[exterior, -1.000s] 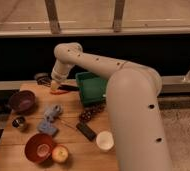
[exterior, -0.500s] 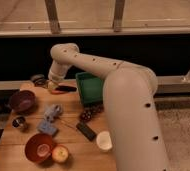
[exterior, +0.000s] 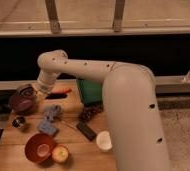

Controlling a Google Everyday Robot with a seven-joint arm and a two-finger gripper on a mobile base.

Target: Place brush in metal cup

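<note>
On the wooden table (exterior: 18, 142), near the far-left corner, sits a dark purple round bowl (exterior: 22, 103). Just in front of it, by the left edge, is the small shiny silver-grey metal cup (exterior: 19, 122), upright w/ dark inside. Toward the front edge is a red-brown bowl (exterior: 38, 146). The gripper (exterior: 39, 91) hangs at the end of the cream arm (exterior: 123, 100), over the far-right rim of the purple bowl; it's shut, but can't tell whether it's holding anything thin. Just right of the gripper lies a slender dark shape, prob. the brush (exterior: 55, 95), roughly parallel to the far edge; can't tell if it touches the claw or rests on the table. It's well apart from the metal cup, which is left of and in front of it. An orange oblong piece (exterior: 64, 90) sits just behind the brush. Blue-grey crumpled items (exterior: 49, 119) lie mid-table, and a yellow-red apple (exterior: 60, 154) sits beside the red-brown bowl. Then a flat black rectangular block (exterior: 86, 131), a green plastic bin (exterior: 90, 91) at the far edge, and a white cup (exterior: 104, 141) near the front-right, against the arm.
</note>
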